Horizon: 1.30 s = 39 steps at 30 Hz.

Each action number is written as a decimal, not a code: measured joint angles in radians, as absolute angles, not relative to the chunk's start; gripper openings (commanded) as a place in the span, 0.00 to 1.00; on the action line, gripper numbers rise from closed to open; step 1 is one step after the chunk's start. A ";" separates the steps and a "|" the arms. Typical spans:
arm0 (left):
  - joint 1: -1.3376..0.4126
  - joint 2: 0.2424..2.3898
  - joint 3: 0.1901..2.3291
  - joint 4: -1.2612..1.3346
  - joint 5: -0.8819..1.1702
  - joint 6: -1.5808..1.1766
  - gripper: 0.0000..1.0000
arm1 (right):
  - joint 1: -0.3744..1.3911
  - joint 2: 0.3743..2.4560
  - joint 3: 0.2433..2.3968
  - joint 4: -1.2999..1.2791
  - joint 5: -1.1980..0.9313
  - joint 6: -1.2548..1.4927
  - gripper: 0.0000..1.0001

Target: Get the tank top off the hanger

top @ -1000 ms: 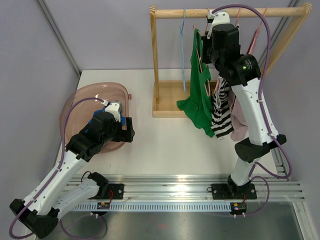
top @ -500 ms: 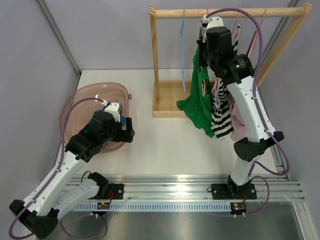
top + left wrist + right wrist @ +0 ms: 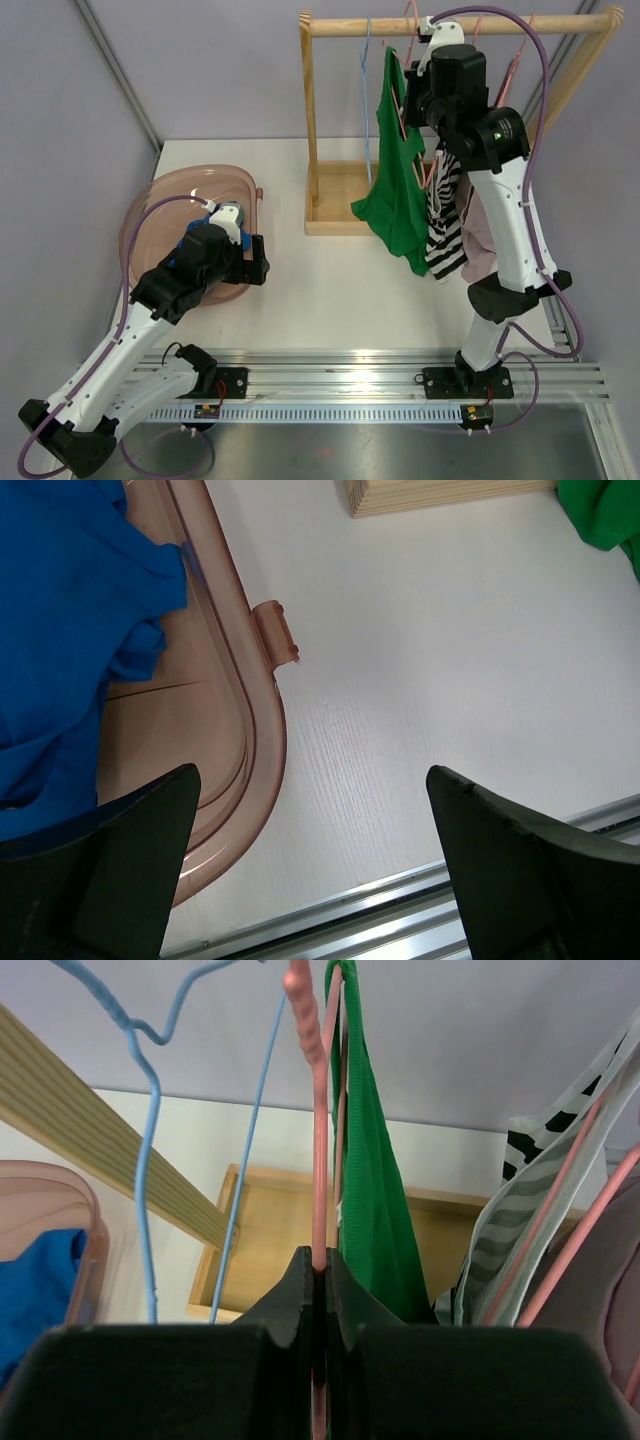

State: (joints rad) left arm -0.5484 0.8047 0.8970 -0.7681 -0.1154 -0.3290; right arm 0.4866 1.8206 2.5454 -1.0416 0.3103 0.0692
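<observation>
Overhead, your right arm (image 3: 500, 190) hid most of the pink hanger (image 3: 318, 1160); right jaws pinched it, green tank top (image 3: 398, 190) hanging from it on the wooden rack (image 3: 310, 120). Left jaws gaped over the white table (image 3: 330, 290).

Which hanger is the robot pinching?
The pink hanger carrying the green tank top: the right gripper is shut on its wire. The blue hanger beside it hangs bare, and the one under the striped top is untouched.
</observation>
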 measured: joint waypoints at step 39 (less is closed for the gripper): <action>-1.293 1.098 1.493 -0.607 -0.521 -0.246 0.95 | 0.486 0.819 1.628 -1.172 -0.583 0.238 0.00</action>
